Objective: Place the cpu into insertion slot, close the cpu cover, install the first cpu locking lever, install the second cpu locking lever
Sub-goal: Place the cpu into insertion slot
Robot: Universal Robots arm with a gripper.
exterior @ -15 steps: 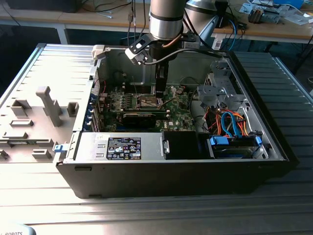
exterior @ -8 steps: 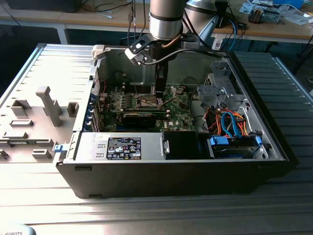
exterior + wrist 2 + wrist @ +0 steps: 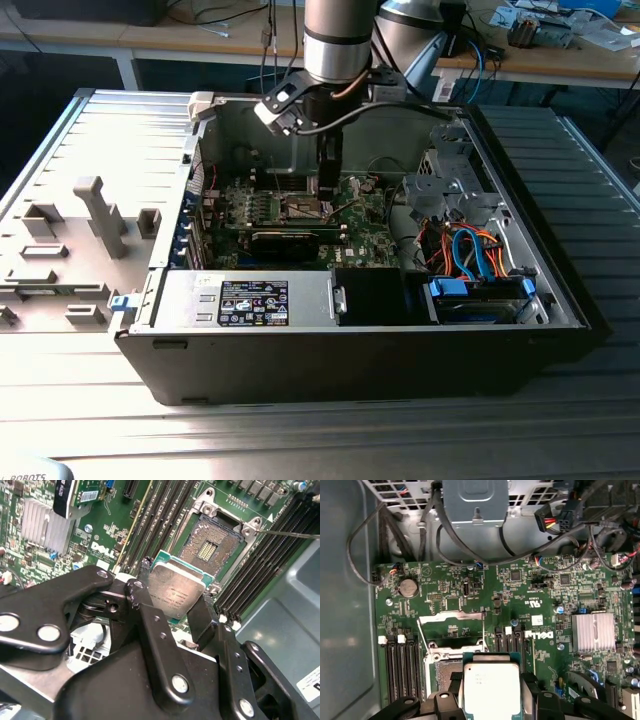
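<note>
Cpu [image 3: 176, 592] sits clamped between the black jaws, which are closed on two of its opposite edges, silver face towards the camera in both wrist views [image 3: 491, 690]. It is held over the green circuit board [image 3: 470, 590], just beside the insertion slot [image 3: 215, 542] and not seated in it. The slot's field of contacts lies bare inside its silver rim. In the first wrist view the slot [image 3: 445, 674] is partly hidden behind the chip, and the cpu cover [image 3: 451, 616] stands raised at the slot's far edge, its cut-out centre showing board behind it. A thin metal lever [image 3: 290, 533] reaches out from one corner of the slot, across the long black card slots [image 3: 155, 520]. A finned silver heat sink [image 3: 592, 630] sits well apart on the same board. In the exterior view the arm [image 3: 335, 40] reaches down into an open computer case [image 3: 360, 360] lying on the ribbed grey table [image 3: 100, 130].
</note>
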